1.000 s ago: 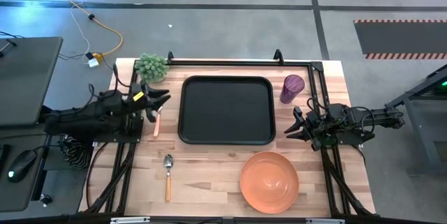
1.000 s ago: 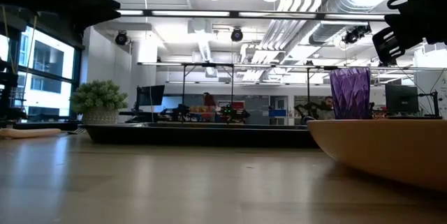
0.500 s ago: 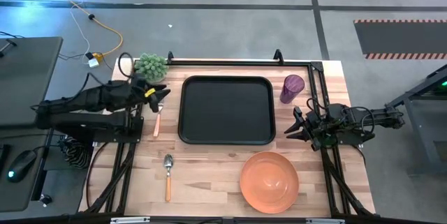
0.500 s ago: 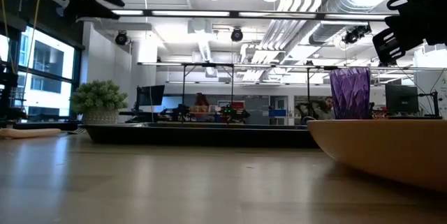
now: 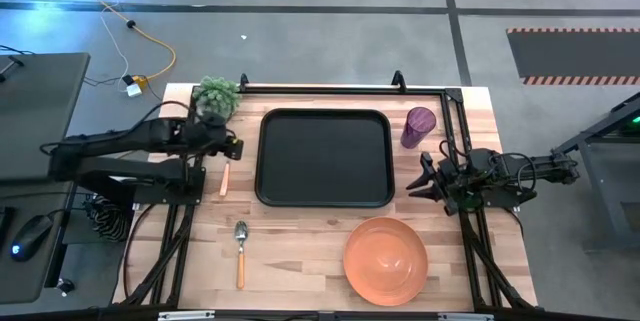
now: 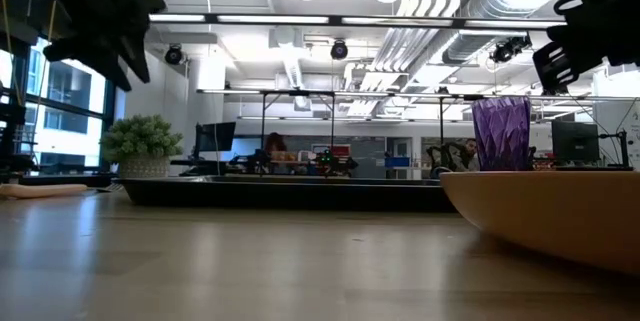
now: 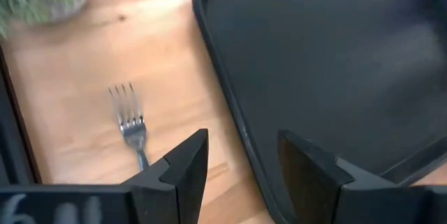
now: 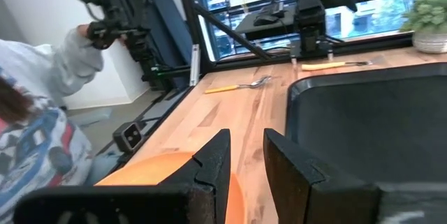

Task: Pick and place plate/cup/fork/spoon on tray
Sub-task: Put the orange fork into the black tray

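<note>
Wooden table (image 5: 300,251) holds everything. On the left, the left gripper (image 5: 232,147) has swung down over the fork (image 5: 224,177), jaws apart, likely to grab it. Earlier it sat farther back. Tray (image 5: 324,157), cup (image 5: 418,126) and plate (image 5: 386,258) have not moved. The right gripper (image 5: 418,183) waits, jaws apart.

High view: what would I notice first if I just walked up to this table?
Probably the big black tray in the middle of the table, with nothing on it. Next, the orange plate near the front edge and the purple cup just right of the tray. The left gripper, jaws open, hovers over the fork.
</note>
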